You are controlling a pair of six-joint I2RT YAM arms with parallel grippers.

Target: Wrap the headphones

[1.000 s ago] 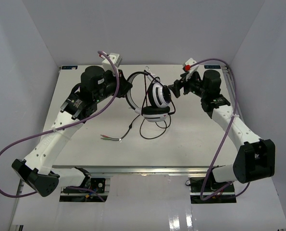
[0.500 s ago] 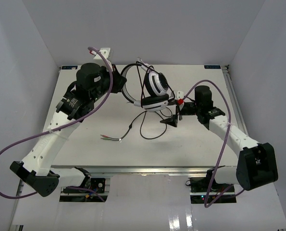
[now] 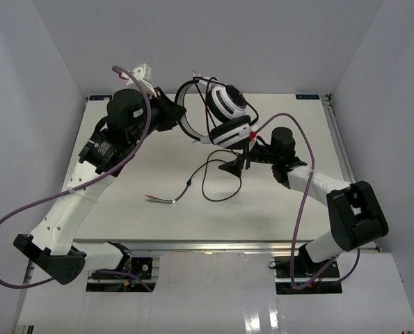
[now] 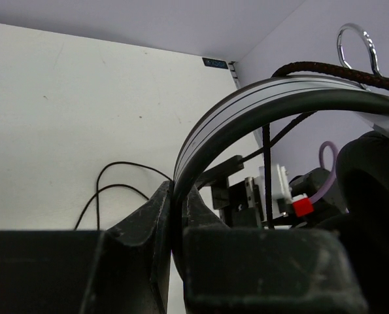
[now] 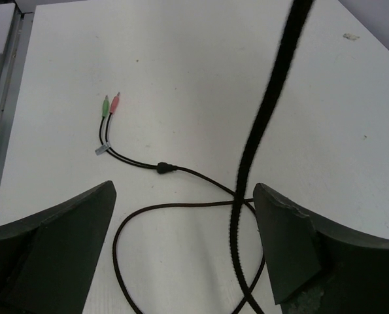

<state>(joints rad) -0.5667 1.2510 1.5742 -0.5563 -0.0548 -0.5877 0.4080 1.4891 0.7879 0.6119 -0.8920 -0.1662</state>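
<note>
**Wrapping barely begun.** The plugs (image 5: 110,104) and most of the cord (image 5: 267,104) lie in slack loops on the table (image 3: 123,174), below and to the left of the right gripper (image 3: 234,165). Some of the cord is wound round the headset. That gripper stands wide open and holds nothing, with one hanging run of cord between its fingers. Above it the headphones (image 3: 227,111) hang clear of the table, their headband (image 4: 246,104) pinched in the closed left gripper (image 4: 179,196). More winding remains.
</note>
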